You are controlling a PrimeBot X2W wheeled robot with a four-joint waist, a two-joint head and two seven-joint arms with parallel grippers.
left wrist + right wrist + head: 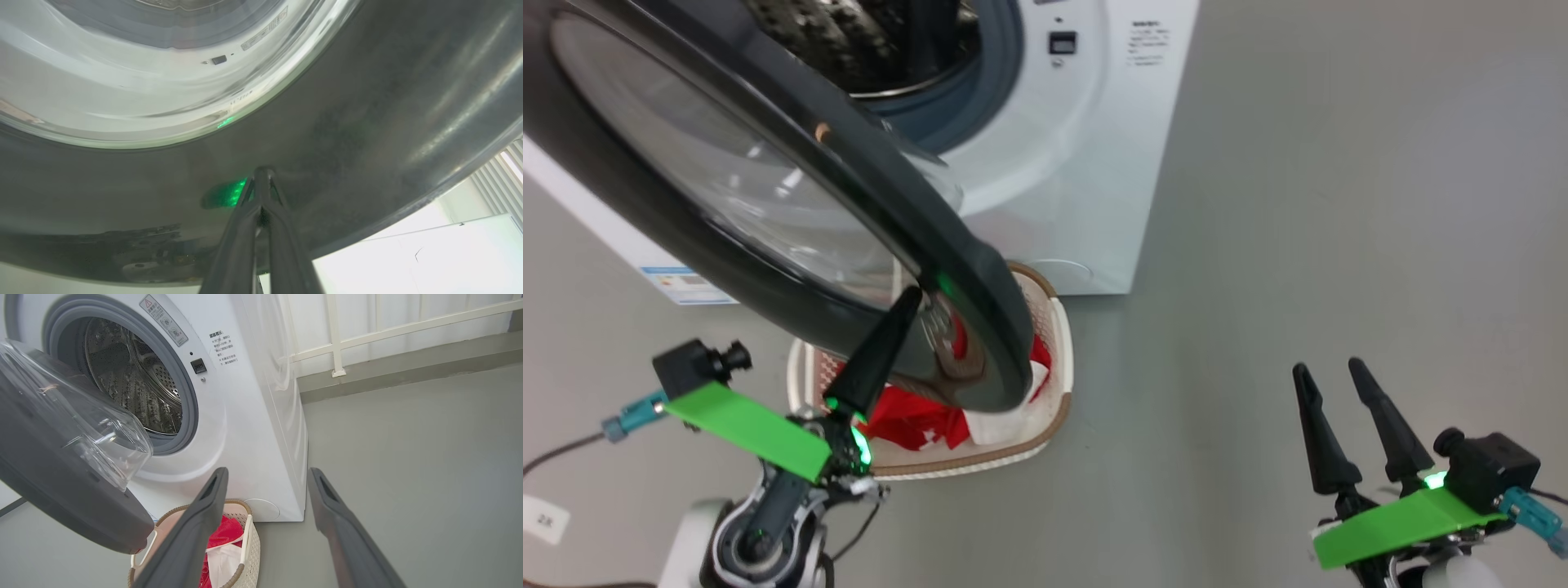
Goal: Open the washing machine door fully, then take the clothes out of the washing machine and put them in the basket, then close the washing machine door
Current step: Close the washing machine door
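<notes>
- The floor (1339, 204) around me is smooth, plain grey and evenly lit, with a soft sheen.
- Ahead on my right, a white wall (408, 310) carries a white rail (408, 330) on an upright post.
- A grey ledge (408, 363) runs along the wall's foot.
- Elsewhere, pale vertical slats (515, 159) glow in bright light.

Marks on view: a small white tag (543, 518) low at the left, reading "2R"; on the washing machine (261, 428) front, a warning sticker (163, 319) with a red triangle sign, a block of dark print (223, 347) and a blue-edged label (690, 286), all too small to read.
</notes>
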